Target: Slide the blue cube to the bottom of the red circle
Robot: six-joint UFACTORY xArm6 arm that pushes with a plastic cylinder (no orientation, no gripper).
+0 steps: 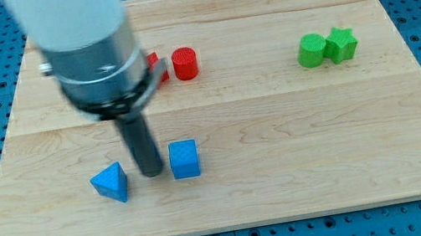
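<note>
The blue cube (185, 158) sits on the wooden board at lower centre-left. The red circle, a short red cylinder (185, 63), stands well above it near the view's top. My tip (151, 173) rests on the board just left of the blue cube, close to its left side, between it and a blue triangular block (111, 183). The tip does not touch the cube.
A second red block (156, 65) is partly hidden behind the arm's body, left of the red cylinder. A green cylinder (312, 50) and a green star-shaped block (341, 44) sit together at upper right. The wooden board (300, 146) lies on a blue perforated table.
</note>
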